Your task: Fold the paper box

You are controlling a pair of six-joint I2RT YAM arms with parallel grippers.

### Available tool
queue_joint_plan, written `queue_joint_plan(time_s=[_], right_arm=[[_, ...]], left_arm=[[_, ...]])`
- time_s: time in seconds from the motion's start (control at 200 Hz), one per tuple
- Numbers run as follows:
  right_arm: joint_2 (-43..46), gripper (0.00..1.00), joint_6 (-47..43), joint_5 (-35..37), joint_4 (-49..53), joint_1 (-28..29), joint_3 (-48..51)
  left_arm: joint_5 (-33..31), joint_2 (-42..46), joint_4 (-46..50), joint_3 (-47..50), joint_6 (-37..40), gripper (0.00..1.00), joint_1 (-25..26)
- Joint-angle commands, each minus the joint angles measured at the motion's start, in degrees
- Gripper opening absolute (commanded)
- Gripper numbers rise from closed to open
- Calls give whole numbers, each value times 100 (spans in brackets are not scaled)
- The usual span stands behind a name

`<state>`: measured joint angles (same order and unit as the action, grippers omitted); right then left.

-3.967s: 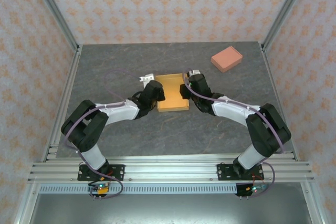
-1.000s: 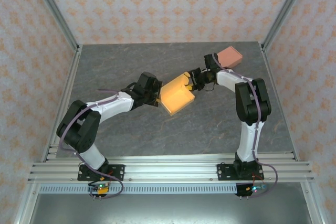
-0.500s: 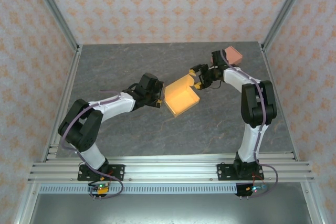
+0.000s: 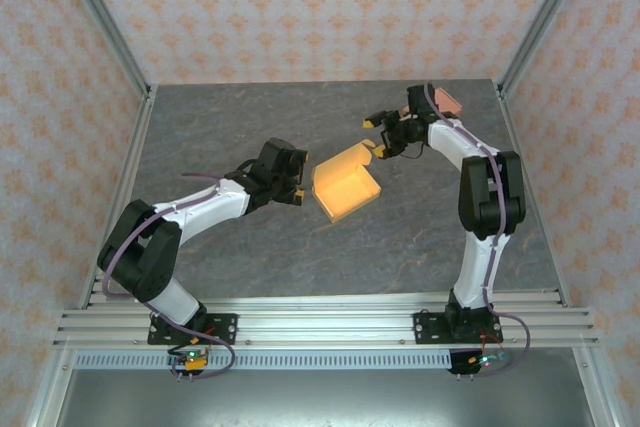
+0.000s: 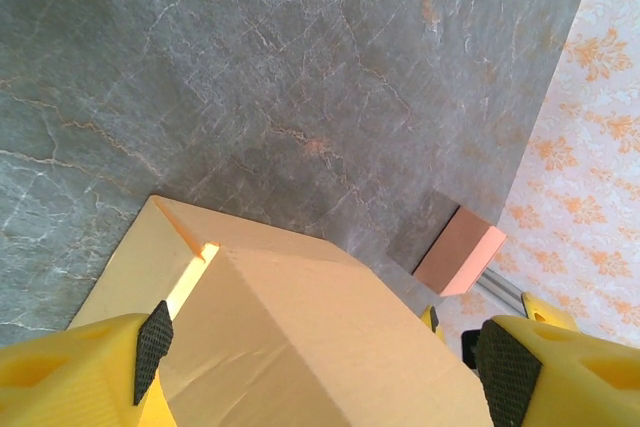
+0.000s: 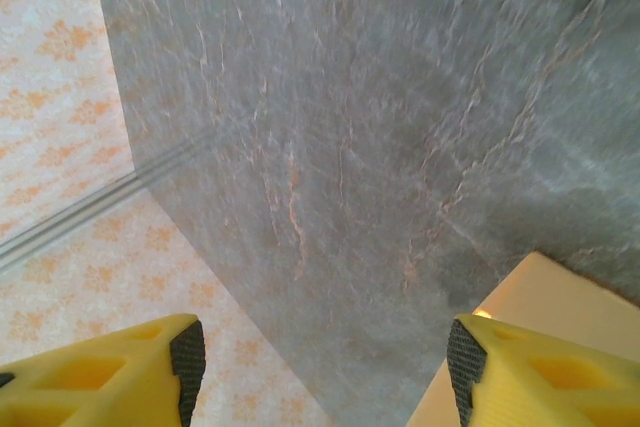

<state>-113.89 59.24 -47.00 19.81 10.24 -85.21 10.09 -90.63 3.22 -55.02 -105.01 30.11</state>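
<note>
The paper box (image 4: 345,182) sits near the middle of the tabletop (image 4: 250,117), turned at an angle to the arms. It looks like a shallow tray with its walls raised and a flap standing along the far side. The left tool (image 4: 297,193) is low at the box's left edge. In the left wrist view, its two yellow fingers (image 5: 70,377) are spread wide, with the folded cardboard (image 5: 300,337) rising between them, so this tool is released rather than clenched. The left pad (image 5: 155,347) lies just beside the cardboard, but the close angle makes it hard to tell whether it actually touches. That spot probably lets the left arm brace the box or press a side wall inward. The right tool (image 4: 374,137) hangs just beyond the far right corner of the box, near the raised flap. Its fingers (image 6: 100,372) are also parted, with only bare tabletop between them and a corner of the box (image 6: 530,307) at the right edge of its view, so it grips nothing. A pink block (image 4: 445,100) rests at the far right of the tabletop, well apart from the box and partly behind the right arm. The fold looks well along, and the standing flap most likely needs to be closed next.
</note>
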Motion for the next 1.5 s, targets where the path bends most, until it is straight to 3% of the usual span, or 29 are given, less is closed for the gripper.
queue_joint_plan(time_s=[0.0,0.245,0.536,0.661,0.971,1.497], right_arm=[[181,65,485,-190,-225,245,384],[701,59,1003,-63,-634,452,1102],[1262,62,1300,189,-689,518,1582],[1344,64,879,349,-223,476,1435],[1371,69,245,37,594,450,1118],[1732,66,776,21,98,540,1796]], left_arm=[[30,-84,55,-101,-96,85,3],[27,-25,44,-87,-166,79,30],[213,-114,-108,-81,-301,78,83],[268,32,-164,208,-204,80,-85],[-83,904,921,281,156,82,-83],[248,202,699,-221,-88,75,321]])
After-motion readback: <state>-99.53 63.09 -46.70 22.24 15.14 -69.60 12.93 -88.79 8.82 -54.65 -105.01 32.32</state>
